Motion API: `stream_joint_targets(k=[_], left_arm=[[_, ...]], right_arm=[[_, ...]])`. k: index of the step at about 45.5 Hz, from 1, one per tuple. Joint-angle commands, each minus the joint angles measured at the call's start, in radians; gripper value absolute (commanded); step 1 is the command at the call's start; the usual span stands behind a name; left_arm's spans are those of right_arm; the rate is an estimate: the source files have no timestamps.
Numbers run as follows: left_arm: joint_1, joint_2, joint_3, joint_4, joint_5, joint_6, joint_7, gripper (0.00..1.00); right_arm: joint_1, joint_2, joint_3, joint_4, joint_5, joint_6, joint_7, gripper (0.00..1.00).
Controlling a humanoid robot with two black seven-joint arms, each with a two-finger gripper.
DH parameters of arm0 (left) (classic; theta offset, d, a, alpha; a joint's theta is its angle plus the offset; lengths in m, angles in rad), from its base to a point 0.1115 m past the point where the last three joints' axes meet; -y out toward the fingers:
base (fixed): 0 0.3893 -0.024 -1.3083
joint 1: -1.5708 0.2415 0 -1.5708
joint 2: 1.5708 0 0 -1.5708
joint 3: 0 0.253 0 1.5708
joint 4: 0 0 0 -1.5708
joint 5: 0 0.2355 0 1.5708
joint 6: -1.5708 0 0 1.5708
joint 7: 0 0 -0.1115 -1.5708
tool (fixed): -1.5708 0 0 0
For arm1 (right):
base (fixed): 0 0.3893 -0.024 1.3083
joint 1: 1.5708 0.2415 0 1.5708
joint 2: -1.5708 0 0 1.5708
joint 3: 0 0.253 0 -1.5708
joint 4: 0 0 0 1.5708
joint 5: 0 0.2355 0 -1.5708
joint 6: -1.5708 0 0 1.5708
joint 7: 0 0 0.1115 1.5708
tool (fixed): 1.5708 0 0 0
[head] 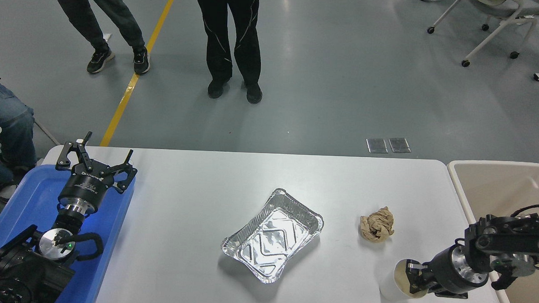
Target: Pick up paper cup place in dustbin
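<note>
The paper cup stands near the table's front right, tilted with its cream mouth toward my right arm. My right gripper comes in from the right and is shut on the cup's rim, one finger inside the mouth. The beige-white dustbin stands off the table's right edge, just behind and right of my right arm. My left gripper is parked open at the lower left over the blue tray.
A foil tray lies at mid-table. A crumpled brown paper ball lies just behind the cup. A blue plastic tray sits at the left edge. People stand and sit beyond the table's far and left sides.
</note>
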Motion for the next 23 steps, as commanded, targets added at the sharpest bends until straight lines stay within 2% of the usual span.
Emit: stream_joint_targets(k=[1, 14, 23], left_arm=[[0.0, 0.0, 0.0, -0.001, 0.0, 0.0, 0.001, 0.99], [0.0, 0.0, 0.0, 0.001, 0.0, 0.0, 0.001, 0.99], [0.0, 0.0, 0.0, 0.001, 0.0, 0.0, 0.001, 0.99]], right_arm=[[0.112, -0.08, -0.024, 0.095, 0.0, 0.061, 0.001, 0.0], [0.483, -0.212, -0.214, 0.265, 0.023, 0.186, -0.005, 0.0], [0.813, -0.211, -0.363, 0.331, 0.095, 0.357, -0.009, 0.0]])
